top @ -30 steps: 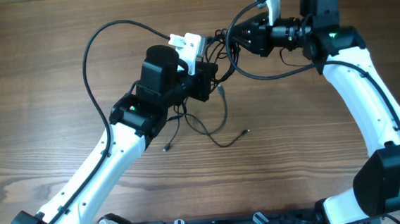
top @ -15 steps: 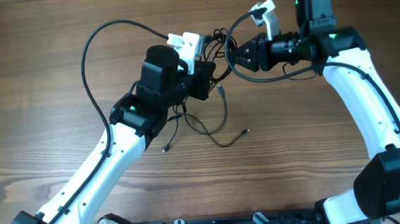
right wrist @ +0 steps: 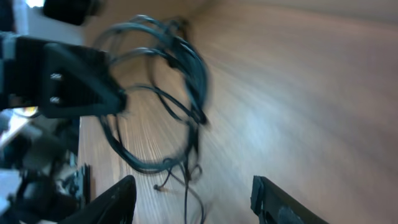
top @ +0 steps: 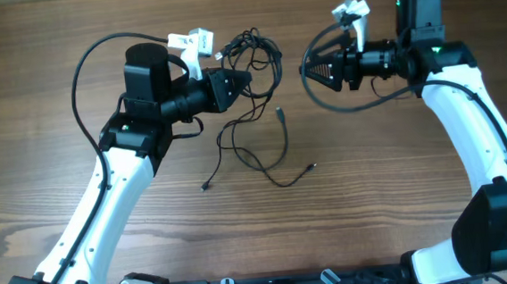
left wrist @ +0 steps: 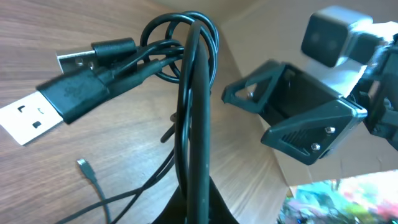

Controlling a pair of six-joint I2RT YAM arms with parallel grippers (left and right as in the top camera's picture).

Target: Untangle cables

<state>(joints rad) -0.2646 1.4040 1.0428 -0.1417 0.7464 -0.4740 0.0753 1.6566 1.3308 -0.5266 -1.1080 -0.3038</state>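
Far left: thick black arm cable (top: 82,60) arcing off the left arm over the wooden table (top: 20,131). Holds the cables (top: 256,48) in the left gripper (top: 236,78), jaws clamped tight on a few strands, knotted bundle raised off the table just past the fingertips. Left wrist view: shows looped cords (left wrist: 198,93) rising straight out of the shut fingers, with a black USB plug (left wrist: 68,93) and its metal tip sticking out left of the knot.

Below the bundle: loose strands (top: 245,151) hanging down and trailing over the wood. Small plug ends lying apart at lower left (top: 205,187), middle (top: 280,113) and lower right (top: 313,165).

Right of the bundle: open gap of bare table, then the right gripper (top: 309,70), jaws spread wide, holding nothing, tips pointing at the knot but clear of it. Right wrist view: blurred, both fingers (right wrist: 118,196) far apart at the bottom edge, cables (right wrist: 186,68) ahead and untouched.

Under the right gripper: second arm cable (top: 349,107) sagging in a loop, close to the tangle but not in it.
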